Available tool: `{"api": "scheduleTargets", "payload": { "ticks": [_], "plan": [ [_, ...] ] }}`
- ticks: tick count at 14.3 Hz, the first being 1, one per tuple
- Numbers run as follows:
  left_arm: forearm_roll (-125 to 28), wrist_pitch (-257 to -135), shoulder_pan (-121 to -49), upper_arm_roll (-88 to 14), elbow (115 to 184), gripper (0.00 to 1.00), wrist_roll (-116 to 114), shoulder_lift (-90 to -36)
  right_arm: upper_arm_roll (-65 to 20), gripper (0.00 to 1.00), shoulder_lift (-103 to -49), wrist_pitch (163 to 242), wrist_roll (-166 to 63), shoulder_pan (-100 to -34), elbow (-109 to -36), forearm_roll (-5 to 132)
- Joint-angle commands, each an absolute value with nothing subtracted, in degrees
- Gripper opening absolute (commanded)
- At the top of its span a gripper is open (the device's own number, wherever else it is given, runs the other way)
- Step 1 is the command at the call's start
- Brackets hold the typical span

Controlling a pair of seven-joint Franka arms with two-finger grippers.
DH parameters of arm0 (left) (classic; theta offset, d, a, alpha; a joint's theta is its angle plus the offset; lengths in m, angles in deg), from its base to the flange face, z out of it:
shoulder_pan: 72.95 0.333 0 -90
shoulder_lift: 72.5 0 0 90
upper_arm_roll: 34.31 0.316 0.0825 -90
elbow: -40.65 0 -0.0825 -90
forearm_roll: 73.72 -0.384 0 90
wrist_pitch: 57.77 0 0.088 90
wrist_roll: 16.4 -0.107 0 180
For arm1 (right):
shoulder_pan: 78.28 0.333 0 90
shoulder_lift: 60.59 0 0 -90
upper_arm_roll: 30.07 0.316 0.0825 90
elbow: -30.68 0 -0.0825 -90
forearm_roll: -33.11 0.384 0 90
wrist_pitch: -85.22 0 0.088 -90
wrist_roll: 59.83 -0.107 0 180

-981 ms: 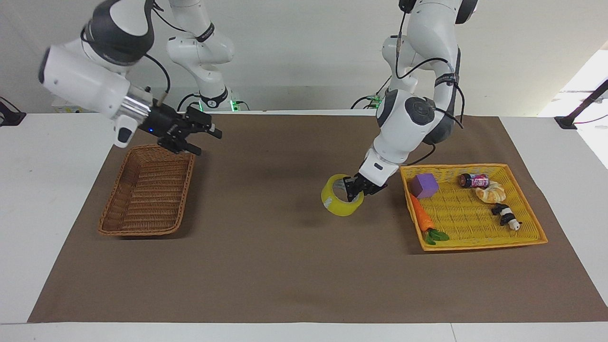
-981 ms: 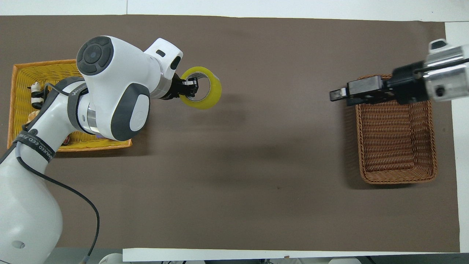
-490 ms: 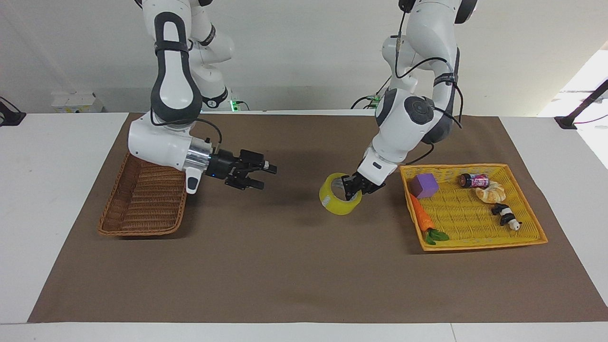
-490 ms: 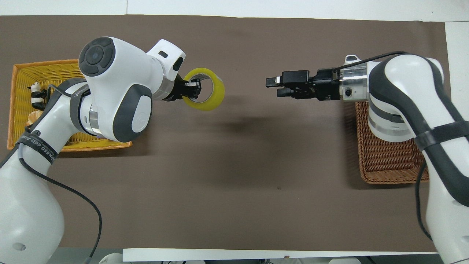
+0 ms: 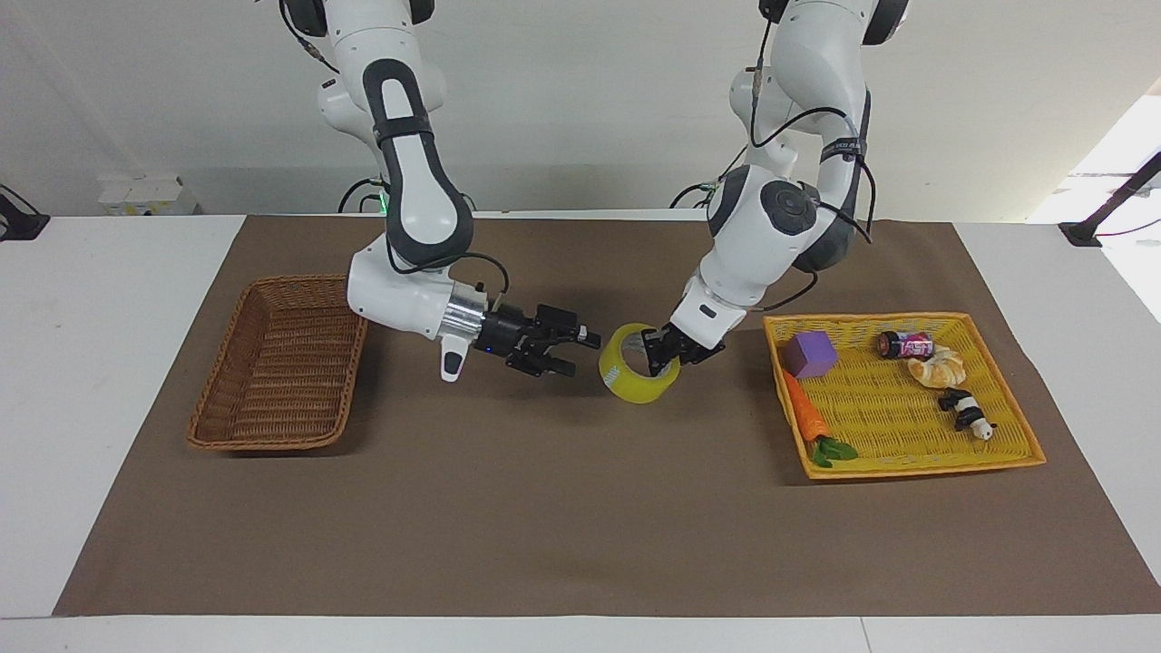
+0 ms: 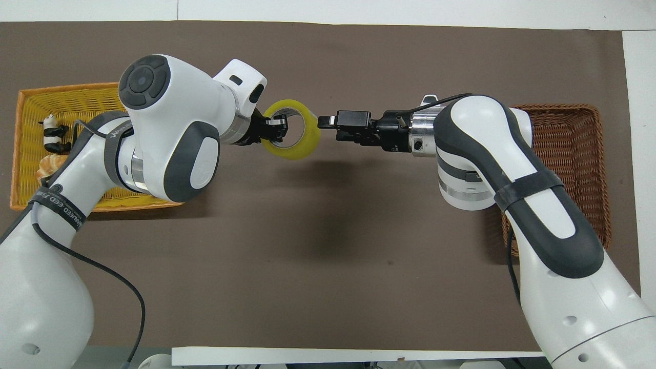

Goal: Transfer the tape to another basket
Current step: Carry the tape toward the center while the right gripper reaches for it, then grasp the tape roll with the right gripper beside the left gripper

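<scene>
1. The brown paper mat (image 5: 544, 508) is covering the white table (image 5: 91, 363); all the action is sitting over its middle.
2. The left arm's gripper (image 5: 663, 355) is pinching the wall of the wide roll of translucent yellow packing tape (image 5: 628, 381), one finger inside the core, holding it up over the mat between the two baskets.
3. The right arm's gripper (image 5: 570, 352) is lying level, fingers spread apart, tips just beside the roll's free side; no contact showing yet.
4. Step in hand, as I judge it: a handover. To do it well, the right gripper should be straddling the roll's wall on the side away from the left gripper's fingers, closing firmly before the left lets go, and the left should be holding steady so the roll is not swinging.
5. Risk: an early release, and the roll is dropping and rolling away.
6. The brown woven wicker rectangular basket (image 5: 272, 381), at the right arm's end, is holding nothing visible; the tape is well apart from it.
7. The bright yellow woven tray basket (image 5: 1007, 458), at the left arm's end, is holding a purple block (image 5: 810, 353), an orange toy carrot (image 5: 805, 415), a small dark can (image 5: 903, 344), a bread-like toy (image 5: 939, 367) and a panda figure (image 5: 967, 413).
</scene>
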State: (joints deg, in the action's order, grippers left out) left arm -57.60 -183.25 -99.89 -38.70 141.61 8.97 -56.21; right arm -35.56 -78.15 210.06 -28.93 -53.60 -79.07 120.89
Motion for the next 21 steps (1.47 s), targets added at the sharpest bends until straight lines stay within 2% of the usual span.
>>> {"api": "scheduleTargets", "payload": {
  "ticks": [1, 6, 9, 10, 12, 13, 14, 15, 19, 20, 21],
  "plan": [
    [-56.6, -182.1, -100.6, -38.0, 142.6, 0.0, 9.7, -58.1, -35.6, 1.0, -77.6, 210.9, -28.4, -53.1, -79.4, 122.3],
    [-56.6, -182.1, -100.5, -37.9, 142.5, 0.0, 9.6, -58.1, -35.5, 0.99, -78.1, 215.5, -29.1, -49.5, -79.4, 124.5],
    [-56.5, -182.1, -100.2, -37.9, 142.5, 0.0, 9.6, -58.2, -35.5, 0.91, -78.1, 215.4, -29.1, -49.5, -79.4, 124.5],
    [-56.5, -182.0, -100.2, -38.0, 142.5, 0.0, 9.6, -58.3, -35.5, 0.83, -78.1, 215.4, -29.1, -49.5, -79.4, 124.5],
    [-56.5, -181.9, -100.1, -38.0, 142.5, 0.0, 9.6, -58.4, -35.5, 0.48, -78.1, 215.2, -29.0, -49.5, -79.4, 124.5],
    [-56.5, -181.8, -100.1, -38.0, 142.5, 0.0, 9.6, -58.3, -35.5, 0.25, -78.1, 214.6, -29.1, -49.8, -79.3, 124.5],
    [-56.5, -181.8, -100.1, -38.0, 142.4, 0.0, 9.6, -58.3, -35.5, 0.1, -78.0, 214.1, -29.1, -50.1, -79.3, 124.5],
    [-56.5, -181.8, -100.1, -38.0, 142.4, 0.0, 9.6, -58.3, -35.5, 0.01, -78.0, 213.9, -29.1, -50.1, -79.4, 124.5],
    [-56.5, -181.6, -100.4, -38.0, 142.4, 0.0, 9.7, -58.4, -35.5, 0.0, -78.0, 213.0, -29.1, -50.4, -79.4, 124.5],
    [-56.5, -181.6, -100.4, -38.0, 142.4, 0.07, 9.7, -58.4, -35.5, 0.0, -77.9, 212.8, -29.1, -50.5, -79.4, 124.5],
    [-56.5, -181.5, -100.5, -37.9, 142.2, 0.39, 10.5, -58.6, -35.5, 0.0, -77.9, 212.0, -29.0, -50.5, -79.4, 124.4]
  ]
}}
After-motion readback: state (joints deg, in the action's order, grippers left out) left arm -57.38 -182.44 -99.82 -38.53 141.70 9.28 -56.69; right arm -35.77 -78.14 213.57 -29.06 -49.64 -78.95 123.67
